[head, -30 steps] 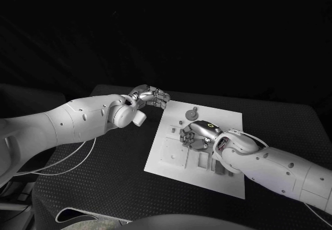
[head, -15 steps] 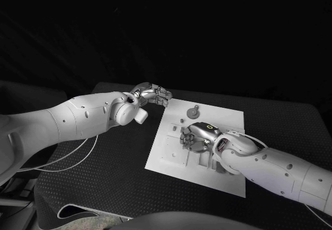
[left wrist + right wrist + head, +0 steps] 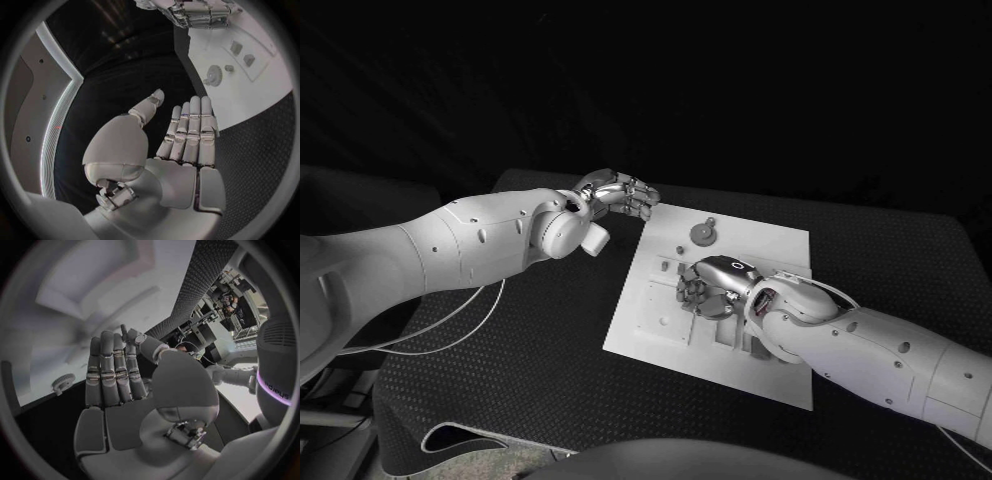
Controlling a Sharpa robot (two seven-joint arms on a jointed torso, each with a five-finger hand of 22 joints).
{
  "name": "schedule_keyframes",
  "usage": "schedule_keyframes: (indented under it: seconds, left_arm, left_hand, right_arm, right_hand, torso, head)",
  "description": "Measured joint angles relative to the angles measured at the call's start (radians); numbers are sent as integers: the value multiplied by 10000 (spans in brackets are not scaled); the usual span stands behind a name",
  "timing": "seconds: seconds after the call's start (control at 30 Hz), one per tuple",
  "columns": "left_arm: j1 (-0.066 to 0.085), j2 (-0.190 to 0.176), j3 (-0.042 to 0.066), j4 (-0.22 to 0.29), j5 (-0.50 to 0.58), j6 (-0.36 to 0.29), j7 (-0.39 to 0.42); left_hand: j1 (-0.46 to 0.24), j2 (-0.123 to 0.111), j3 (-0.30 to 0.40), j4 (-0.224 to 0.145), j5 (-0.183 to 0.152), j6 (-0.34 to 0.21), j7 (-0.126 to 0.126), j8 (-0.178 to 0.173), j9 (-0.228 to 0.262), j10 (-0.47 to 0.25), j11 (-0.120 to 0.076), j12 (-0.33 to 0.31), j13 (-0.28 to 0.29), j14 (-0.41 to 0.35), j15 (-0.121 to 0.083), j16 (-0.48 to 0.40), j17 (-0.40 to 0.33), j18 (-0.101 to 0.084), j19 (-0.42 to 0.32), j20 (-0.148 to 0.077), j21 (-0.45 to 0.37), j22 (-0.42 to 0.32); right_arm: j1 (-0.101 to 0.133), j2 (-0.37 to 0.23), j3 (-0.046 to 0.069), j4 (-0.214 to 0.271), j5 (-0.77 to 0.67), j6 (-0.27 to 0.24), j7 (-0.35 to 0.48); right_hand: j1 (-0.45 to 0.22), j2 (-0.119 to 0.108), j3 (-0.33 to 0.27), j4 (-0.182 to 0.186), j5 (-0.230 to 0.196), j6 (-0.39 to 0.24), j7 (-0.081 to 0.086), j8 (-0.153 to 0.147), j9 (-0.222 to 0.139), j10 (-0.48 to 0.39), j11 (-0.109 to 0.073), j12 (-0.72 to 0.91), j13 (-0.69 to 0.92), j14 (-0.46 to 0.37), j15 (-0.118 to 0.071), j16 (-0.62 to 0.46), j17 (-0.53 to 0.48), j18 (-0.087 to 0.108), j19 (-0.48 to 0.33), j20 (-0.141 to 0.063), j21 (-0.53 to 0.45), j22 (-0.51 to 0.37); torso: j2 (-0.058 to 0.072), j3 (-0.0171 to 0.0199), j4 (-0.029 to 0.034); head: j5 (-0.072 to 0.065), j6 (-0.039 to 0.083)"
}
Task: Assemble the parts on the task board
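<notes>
Right hand down on the board, left just parked at the corner

Right hand (image 3: 711,283) sits mid-board (image 3: 776,385), fingers bent onto the parts (image 3: 692,292); can't tell if it's actually gripping one. Further back, a gear (image 3: 701,236) lies loose, and the left hand (image 3: 620,193) hovers flat, holding nothing. Risk: a blind push could cock a part sideways or shove the board.

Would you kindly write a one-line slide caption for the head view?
Right robot hand works over the white task board while the left robot hand hovers open at its far corner.

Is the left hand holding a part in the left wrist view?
No. The left hand is flat, its fingers straight with nothing between them.
</notes>
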Motion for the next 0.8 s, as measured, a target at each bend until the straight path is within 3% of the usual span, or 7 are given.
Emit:
schedule_keyframes:
  seconds: [0.43, 0.8]
  left_arm:
    - [2, 3, 0, -2, 0, -4, -4]
    - [6, 9, 0, -6, 0, -6, -8]
  left_hand:
    - [0, 0, 0, 0, 0, 0, 0, 0, -9, 0, 0, 0, -15, 0, 0, -39, 8, 59, 0, 0, 0, 1]
    - [0, 0, 0, 0, 0, 0, 0, 0, -8, -1, -1, 0, -29, 0, 0, -39, 18, 53, 0, 0, -40, -8]
  right_arm:
    - [2, 62, -23, -79, -123, 35, -34]
    - [50, 130, -152, -79, -479, 84, -112]
  right_hand:
    - [0, 0, 0, 0, -3, -1, 0, 0, 7, 35, -34, -2, 52, 1, 3, -40, 10, 1, 0, 0, 0, -1]
    - [0, -1, 0, 0, -9, -2, 0, -2, 36, 34, -33, -3, 39, 30, -22, -39, 18, 1, 0, 0, 0, -1]
  torso:
    - [1, 2, -2]
    - [1, 2, -2]
  head:
    - [43, -44]
    - [64, -80]
